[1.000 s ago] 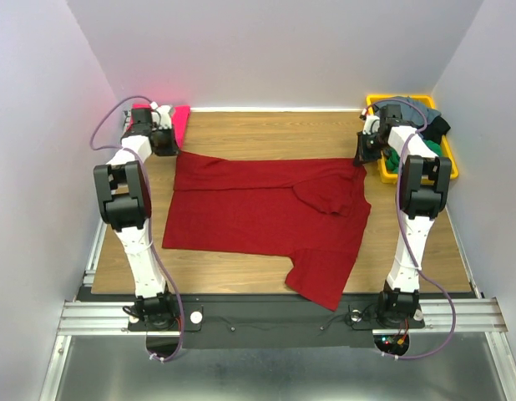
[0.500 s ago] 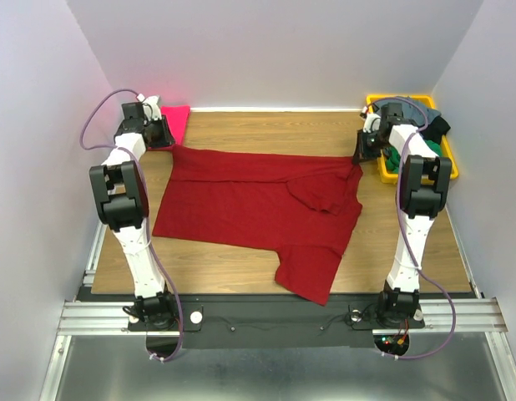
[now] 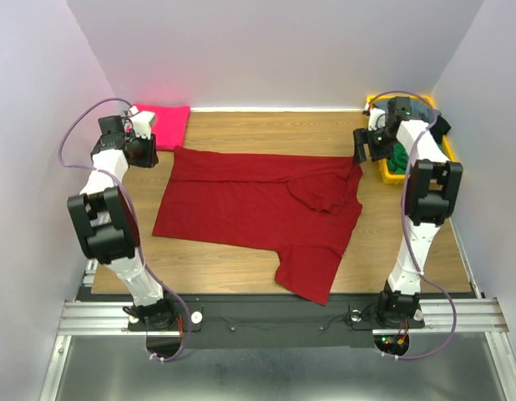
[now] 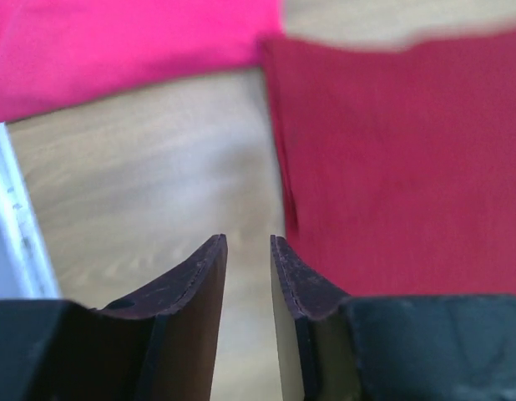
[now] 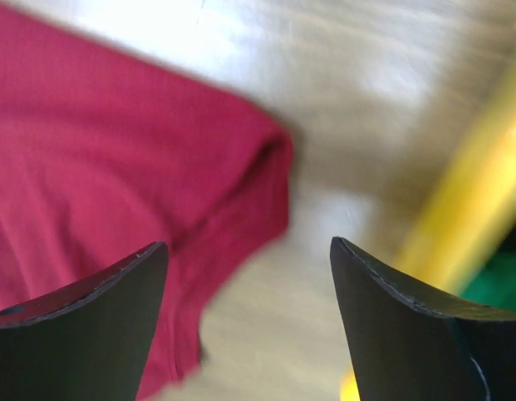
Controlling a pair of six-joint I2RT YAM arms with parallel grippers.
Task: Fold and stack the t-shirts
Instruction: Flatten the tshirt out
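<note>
A dark crimson-red t-shirt (image 3: 258, 213) lies partly folded across the middle of the wooden table (image 3: 241, 129), one sleeve hanging toward the near edge. A folded hot-pink t-shirt (image 3: 162, 121) rests at the far left corner. My left gripper (image 3: 148, 149) hovers just left of the red shirt's far left corner (image 4: 392, 167). Its fingers (image 4: 199, 276) stand a little apart, with only bare wood between them. My right gripper (image 3: 360, 146) is above the shirt's far right corner (image 5: 258, 167), open wide and holding nothing.
A yellow bin (image 3: 446, 154) at the far right holds several other shirts, grey, green and black. Its yellow rim (image 5: 458, 217) shows just right of my right gripper. White walls close in the table on three sides.
Both grippers have let go of the red shirt's far corners. The left arm swung out to the left and the shirt slid left. The right gripper opened wide and lifted slightly.
</note>
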